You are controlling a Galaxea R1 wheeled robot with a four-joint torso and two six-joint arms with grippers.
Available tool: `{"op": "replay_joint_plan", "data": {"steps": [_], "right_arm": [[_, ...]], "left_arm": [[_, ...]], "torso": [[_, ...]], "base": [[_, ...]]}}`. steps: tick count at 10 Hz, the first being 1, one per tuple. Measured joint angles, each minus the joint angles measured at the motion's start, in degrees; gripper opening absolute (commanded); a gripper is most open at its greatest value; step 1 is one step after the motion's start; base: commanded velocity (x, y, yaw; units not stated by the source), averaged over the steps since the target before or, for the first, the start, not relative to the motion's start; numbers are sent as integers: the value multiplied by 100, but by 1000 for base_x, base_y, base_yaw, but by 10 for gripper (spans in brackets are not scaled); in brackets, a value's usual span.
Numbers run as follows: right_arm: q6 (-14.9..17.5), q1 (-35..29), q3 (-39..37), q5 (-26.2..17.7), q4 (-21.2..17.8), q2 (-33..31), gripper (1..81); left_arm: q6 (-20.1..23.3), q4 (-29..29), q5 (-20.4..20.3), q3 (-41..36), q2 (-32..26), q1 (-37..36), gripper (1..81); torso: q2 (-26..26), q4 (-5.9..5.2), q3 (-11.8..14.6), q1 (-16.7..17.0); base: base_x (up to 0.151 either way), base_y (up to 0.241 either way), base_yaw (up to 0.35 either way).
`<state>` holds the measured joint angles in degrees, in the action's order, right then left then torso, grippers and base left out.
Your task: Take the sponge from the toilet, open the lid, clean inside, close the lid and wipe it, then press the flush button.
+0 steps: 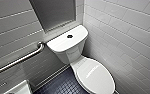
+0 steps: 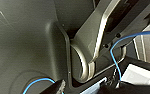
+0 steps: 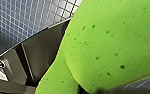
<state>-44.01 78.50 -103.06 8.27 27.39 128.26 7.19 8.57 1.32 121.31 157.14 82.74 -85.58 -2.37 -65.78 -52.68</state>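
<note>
The bright green sponge (image 3: 111,42) looms large in the right wrist view, hanging above the dark small-tiled floor (image 3: 23,20). My right gripper (image 3: 77,87) is shut on it, and the pad looks pinched where it is held. In the head view the white toilet stands in the corner with its oval lid (image 1: 96,75) down. The small dark flush button (image 1: 69,36) sits in the middle of the white tank cover (image 1: 58,43). The left wrist view looks onto the robot's own grey body and a blue cable; my left gripper is open and holds nothing that I can see.
A steel grab bar (image 1: 21,60) runs along the left wall beside the tank. White tiled wall (image 1: 131,37) closes in tight on the toilet's right. Dark tiled floor (image 1: 63,85) lies to the left of the bowl, and a white fixture (image 1: 18,88) sits at the lower left.
</note>
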Motion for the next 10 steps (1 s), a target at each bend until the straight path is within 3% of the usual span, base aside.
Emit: {"op": "replay_joint_plan", "data": {"steps": [4, 10], "right_arm": [[5, 544, -1318, 755, 273, 1196, 10], [7, 1134, -2039, 1168, 424, 2066, 10]], "left_arm": [[-2, 0, 16, 176, -60, 1, 811], [-20, -146, 57, 1447, 485, 122, 811]], "torso": [[795, 0, 158, 507], [1958, 0, 1344, 1274]], "base": [[0, 0, 0], [0, 0, 0]]}}
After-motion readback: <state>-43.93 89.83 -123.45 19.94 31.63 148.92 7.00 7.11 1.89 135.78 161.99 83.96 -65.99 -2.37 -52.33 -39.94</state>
